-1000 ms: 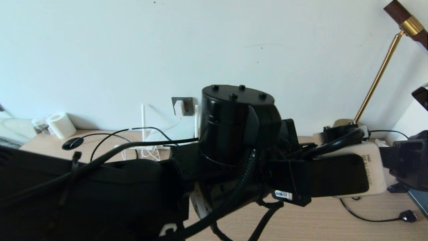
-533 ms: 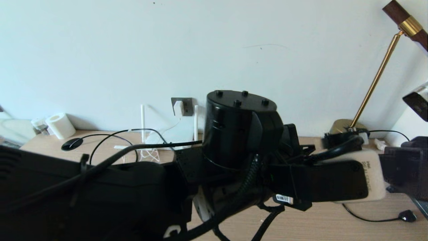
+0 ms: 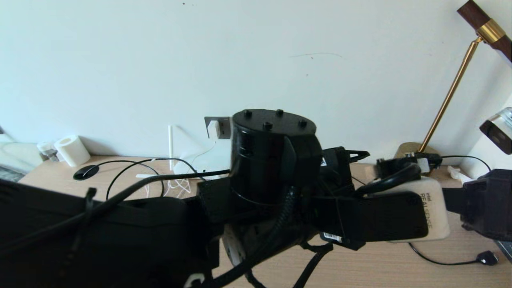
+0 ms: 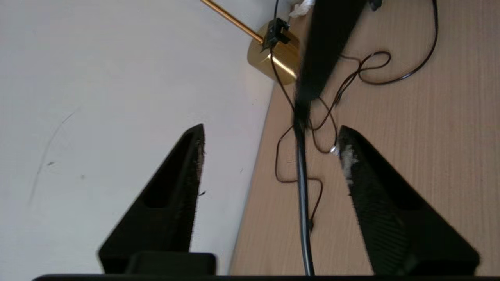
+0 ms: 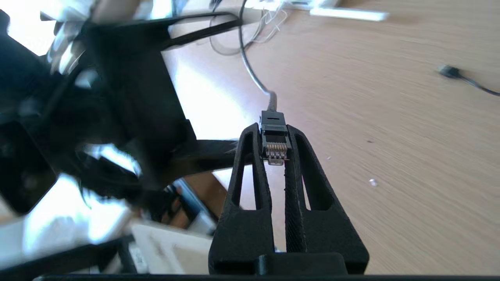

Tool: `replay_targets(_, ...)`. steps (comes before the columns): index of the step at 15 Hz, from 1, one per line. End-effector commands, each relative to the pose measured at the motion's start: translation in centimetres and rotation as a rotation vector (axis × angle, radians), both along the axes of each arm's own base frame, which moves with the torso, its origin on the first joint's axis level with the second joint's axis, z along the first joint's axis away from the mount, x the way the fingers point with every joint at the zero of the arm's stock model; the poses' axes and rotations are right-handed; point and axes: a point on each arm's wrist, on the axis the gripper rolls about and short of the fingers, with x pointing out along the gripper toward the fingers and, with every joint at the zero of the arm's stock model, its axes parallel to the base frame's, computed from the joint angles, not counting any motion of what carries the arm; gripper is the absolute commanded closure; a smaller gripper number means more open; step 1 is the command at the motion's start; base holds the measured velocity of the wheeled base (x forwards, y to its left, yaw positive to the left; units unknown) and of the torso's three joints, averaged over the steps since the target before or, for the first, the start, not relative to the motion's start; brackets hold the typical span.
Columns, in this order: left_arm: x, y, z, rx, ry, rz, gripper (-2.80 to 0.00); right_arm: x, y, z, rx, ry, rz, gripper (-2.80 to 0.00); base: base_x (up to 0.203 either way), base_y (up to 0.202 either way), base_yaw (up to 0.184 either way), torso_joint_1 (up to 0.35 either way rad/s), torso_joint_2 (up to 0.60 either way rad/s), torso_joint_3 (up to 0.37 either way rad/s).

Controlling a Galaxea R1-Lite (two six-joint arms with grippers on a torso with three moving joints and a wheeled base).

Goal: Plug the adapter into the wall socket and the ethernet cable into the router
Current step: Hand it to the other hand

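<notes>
1. Ethernet cable (image 5: 275,145): its clear plug tip was pinched between the fingertips of the right gripper (image 5: 276,150), contacts facing the wrist camera, black boot just beyond the tips; the black cable ran on above the desk (image 5: 390,136) toward its back edge.
2. Right gripper: fingers nearly together, clamped on the plug and held above the wooden desk top.
3. Left gripper (image 4: 269,156): fingers spread wide with nothing between the pads; in the left wrist view a black cable (image 4: 302,203) crossed the gap, touching neither finger. The gripper pointed along the line where the desk meets the wall.
4. Adapter (image 3: 213,129): a white cube seated in the wall socket (image 3: 218,127), a dark grey plate on the wall just above the desk's back edge; its thin white cord (image 3: 200,154) hung down to the desk.
5. Router (image 3: 188,166): white, at the back edge of the desk below the socket, one slim antenna (image 3: 171,146) upright; most of it was hidden behind the left arm (image 3: 272,160).
6. Brass lamp (image 3: 448,96): base in the desk's back right corner, stem leaning up to the right.
7. Thin black cord (image 3: 486,258): lay near the right edge of the desk, ending in a small plug.
8. White roll (image 3: 73,149): lay near the back left corner.
</notes>
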Motion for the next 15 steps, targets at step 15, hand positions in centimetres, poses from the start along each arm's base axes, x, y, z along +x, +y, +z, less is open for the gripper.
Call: replay_targets(15, -1.0, 5.1, -0.3, 0.083, -0.333, -0.217, -2.80, 2.1, 1.3, 1.9, 0.418, 0.608, 0.200, 0.00, 0.000, 0.000, 0.000, 0.000, 0.00, 0.000)
